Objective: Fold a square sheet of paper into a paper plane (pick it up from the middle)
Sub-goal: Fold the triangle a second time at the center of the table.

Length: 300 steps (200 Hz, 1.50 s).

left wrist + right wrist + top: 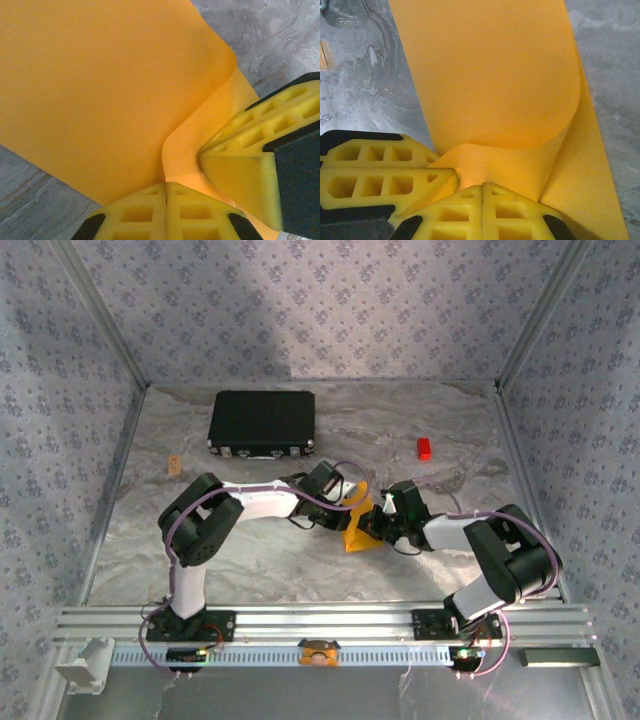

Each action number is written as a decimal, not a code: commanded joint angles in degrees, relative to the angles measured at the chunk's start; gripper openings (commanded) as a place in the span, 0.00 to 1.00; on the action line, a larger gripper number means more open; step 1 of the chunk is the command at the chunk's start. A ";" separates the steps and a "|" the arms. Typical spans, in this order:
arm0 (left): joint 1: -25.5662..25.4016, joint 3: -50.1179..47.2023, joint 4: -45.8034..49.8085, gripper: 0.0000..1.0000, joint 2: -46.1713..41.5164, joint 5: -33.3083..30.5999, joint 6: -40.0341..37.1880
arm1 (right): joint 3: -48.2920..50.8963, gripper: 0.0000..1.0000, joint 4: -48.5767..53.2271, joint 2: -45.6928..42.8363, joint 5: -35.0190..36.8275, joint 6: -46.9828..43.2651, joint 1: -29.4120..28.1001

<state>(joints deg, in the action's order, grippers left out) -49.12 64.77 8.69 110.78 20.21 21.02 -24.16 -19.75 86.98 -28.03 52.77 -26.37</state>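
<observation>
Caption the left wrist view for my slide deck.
Both shut, left gripper and right gripper pinch the curled square sheet of paper above the table.

The square sheet of paper (356,534) sat mid-counter (250,560), nearer the near edge, pinched between the left jaws on its left and the right jaws on its right. Behind it, a case (262,423) lay by the far edge, and a small block (424,448) toward the far right corner.
</observation>
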 commanded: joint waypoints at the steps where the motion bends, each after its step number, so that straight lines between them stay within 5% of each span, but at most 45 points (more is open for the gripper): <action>1: 0.26 -1.23 2.02 0.00 1.03 0.26 -0.44 | 0.96 0.02 3.34 -0.89 0.64 0.98 0.66; 42: 0.26 -0.92 2.83 0.00 1.18 -0.21 -0.81 | -5.39 0.03 10.58 -3.69 1.36 -3.67 2.21; 106: 0.28 -0.86 2.94 0.00 1.41 0.09 -0.89 | -1.63 0.01 7.00 4.19 2.04 -0.23 4.66; 186: 0.26 -0.83 3.62 0.00 1.37 0.01 -1.31 | -6.51 0.02 8.74 0.04 -2.13 -3.01 6.37; 250: 0.26 -0.64 3.75 0.00 1.34 0.15 -1.49 | 1.38 0.01 2.56 5.53 -0.24 0.65 9.90; 300: 0.29 -0.67 4.30 0.00 1.45 -0.08 -1.75 | -1.69 0.02 3.14 -1.27 -4.13 2.13 11.11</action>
<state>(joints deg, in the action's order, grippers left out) -49.12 64.77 8.84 110.78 20.34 20.40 -25.21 -20.36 88.82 -32.18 53.87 -15.79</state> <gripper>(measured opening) 0.046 0.061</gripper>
